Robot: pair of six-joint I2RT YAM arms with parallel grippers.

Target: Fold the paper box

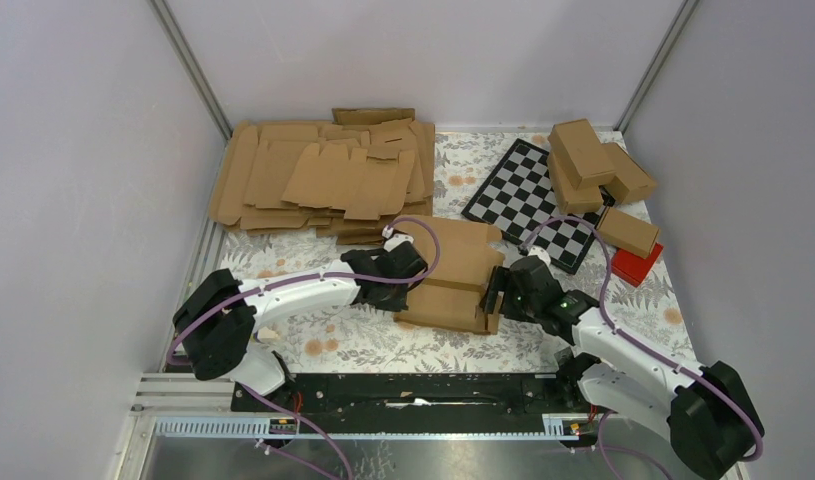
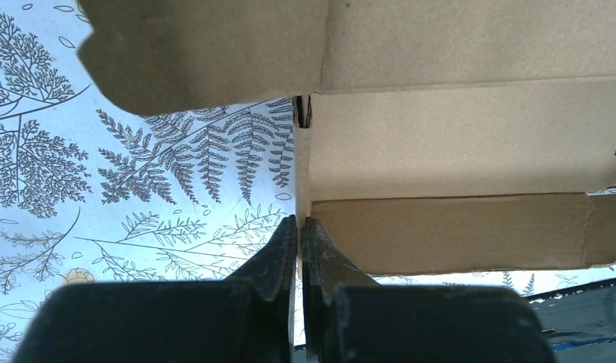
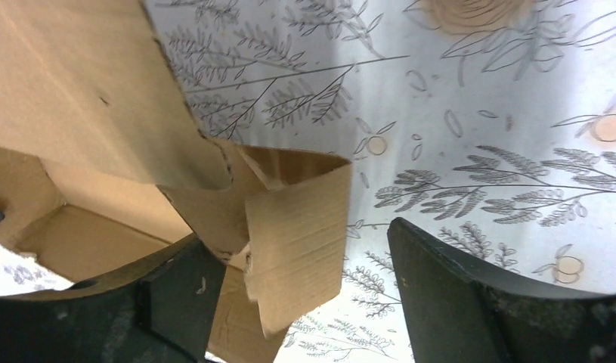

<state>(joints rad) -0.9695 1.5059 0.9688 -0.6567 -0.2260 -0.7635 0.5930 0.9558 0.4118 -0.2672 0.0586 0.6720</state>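
Centre of the top view: paper box, on the fern-print cloth between the two arms, partly erected and not yet closed. Plain brown matte cardboard, creased into panels. In the left wrist view, long side walls stepping across the right half of the frame, with a rounded tab at upper left. In the right wrist view, open interior at lower left and a loose end flap curling forward at centre.

Bottom centre of the left wrist view: left gripper, jaws pressed together on a thin wall of the box seen edge-on. Lower edge of the right wrist view: right gripper, jaws spread wide, the end flap hanging between them, nothing clamped.

Step in hand, as judged: tucking the end flap.
- Hold the left pinch steady as an anchor.
- Bring the right jaws in near the crease rather than at the flap's free edge.
- Press the flap square into the opening.
- Avoid crushing the thin walls or dragging the box across the cloth.

Upper left of the top view: heaped flat blanks. Upper right: checkerboard, finished cartons, red block.
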